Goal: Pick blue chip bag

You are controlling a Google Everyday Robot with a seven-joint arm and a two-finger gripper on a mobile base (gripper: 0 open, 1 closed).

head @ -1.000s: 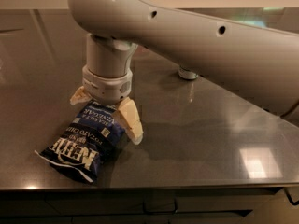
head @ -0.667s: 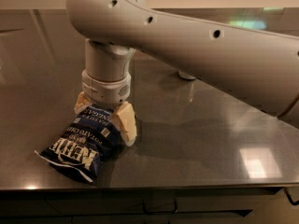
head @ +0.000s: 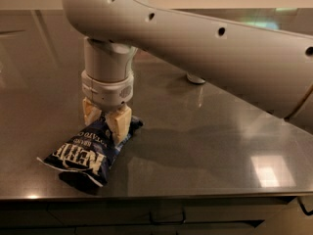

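The blue chip bag (head: 80, 154) is dark navy foil with white lettering. It lies on the dark steel table (head: 205, 146) near the front edge, its far end pointing up and right. My gripper (head: 105, 120) comes straight down from the white arm (head: 195, 43) onto that far end. The two tan fingers (head: 120, 124) stand close together with the bag's upper end pinched between them. The bag's lower end rests on the table.
The table's front edge (head: 161, 196) runs just below the bag. A small round grey object (head: 195, 78) sits on the table behind the arm. A dark drawer handle shows at the far right. The arm hides much of the back of the table.
The fingers have drawn together from a wide spread onto the bag's upper end. The wrist has come lower over the bag.
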